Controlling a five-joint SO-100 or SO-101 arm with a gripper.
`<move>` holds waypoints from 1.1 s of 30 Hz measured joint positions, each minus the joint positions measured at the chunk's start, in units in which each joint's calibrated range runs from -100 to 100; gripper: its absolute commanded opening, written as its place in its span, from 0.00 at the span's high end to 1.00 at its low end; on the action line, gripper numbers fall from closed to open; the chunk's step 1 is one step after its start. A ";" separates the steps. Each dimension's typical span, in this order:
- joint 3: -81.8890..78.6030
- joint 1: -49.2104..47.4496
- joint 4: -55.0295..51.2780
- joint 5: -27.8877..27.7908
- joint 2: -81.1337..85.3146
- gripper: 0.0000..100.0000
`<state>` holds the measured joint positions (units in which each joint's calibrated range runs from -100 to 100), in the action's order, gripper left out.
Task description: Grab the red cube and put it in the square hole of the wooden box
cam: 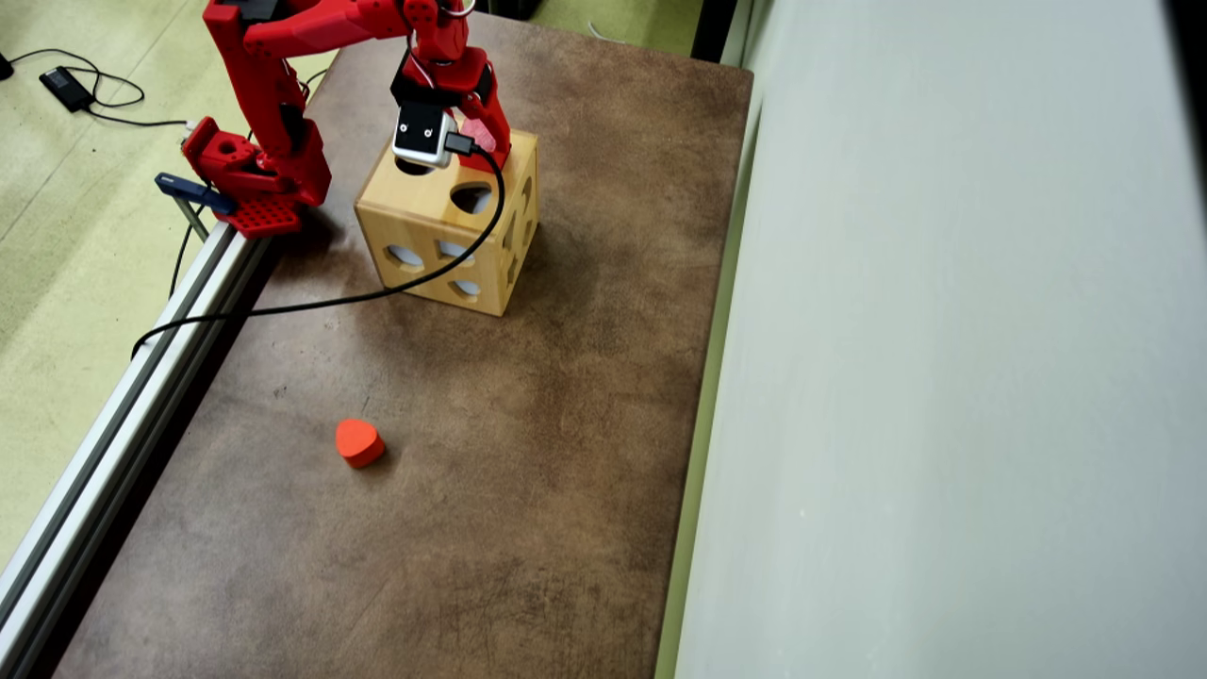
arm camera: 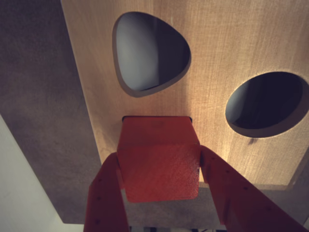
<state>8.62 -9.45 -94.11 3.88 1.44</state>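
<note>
In the wrist view my red gripper (arm camera: pixel 159 164) is shut on the red cube (arm camera: pixel 159 157), one finger on each side. The cube sits right over the square hole of the wooden box (arm camera: pixel 227 48); only thin dark slivers of that hole show at the cube's top corners. A rounded triangular hole (arm camera: pixel 149 50) and a round hole (arm camera: pixel 268 101) lie beyond it in the box top. In the overhead view the gripper (cam: pixel 476 141) hangs over the top of the box (cam: pixel 424 222), and the cube shows only as a pale red patch (cam: pixel 481 135) beside the wrist camera.
A red rounded-triangle block (cam: pixel 359 441) lies on the brown table (cam: pixel 528 453) toward the near side. A black cable (cam: pixel 311 304) trails from the wrist camera across the box and table. The arm's base (cam: pixel 255 179) stands at the table's left edge by a metal rail (cam: pixel 123 415).
</note>
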 measured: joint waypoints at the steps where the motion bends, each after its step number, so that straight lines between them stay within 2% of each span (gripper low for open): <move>1: -0.09 0.00 0.00 0.00 0.17 0.99; 5: -0.09 0.00 -0.08 -0.05 1.69 0.96; 13: -0.27 0.00 -0.16 -0.63 2.20 0.79; 28: -5.87 0.14 0.24 -0.54 3.90 0.77; 30: -5.87 0.29 0.24 -0.54 3.90 0.75; 33: -6.05 0.50 0.24 -0.63 3.90 0.66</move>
<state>2.57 -8.95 -93.87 3.25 5.34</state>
